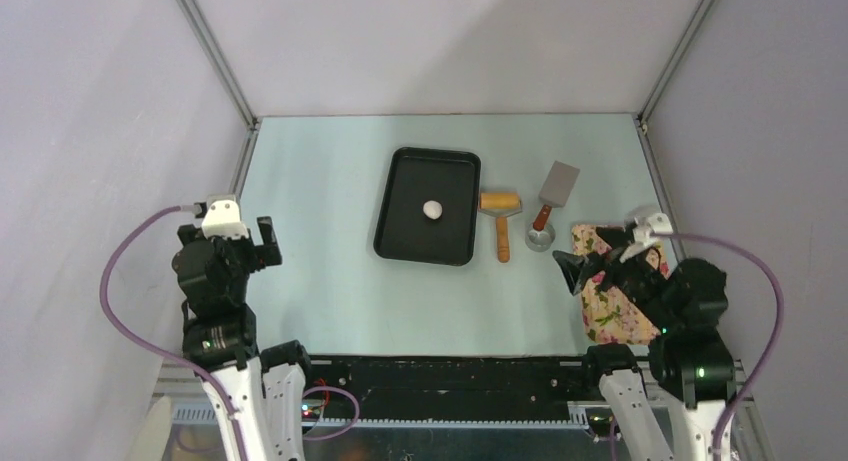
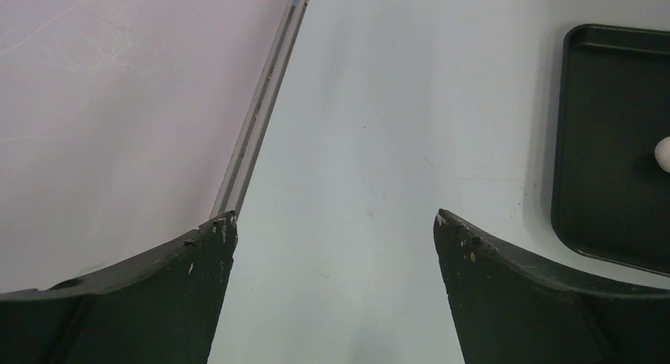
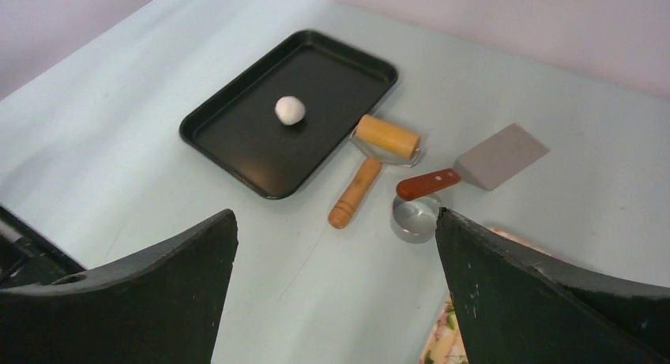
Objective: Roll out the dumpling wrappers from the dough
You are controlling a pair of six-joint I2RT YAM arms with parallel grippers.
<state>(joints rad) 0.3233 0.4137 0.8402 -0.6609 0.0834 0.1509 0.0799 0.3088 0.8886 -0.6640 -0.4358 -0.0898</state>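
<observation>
While my left gripper and right gripper hang spread wide, holding nothing, I see the dough sitting mid black tray, roller just beside.

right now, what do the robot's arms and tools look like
Both arms are black with white lower links, a white camera block at each wrist and a lilac cable. The left tool and right tool have dark curved fingers with scuffed tips.
</observation>
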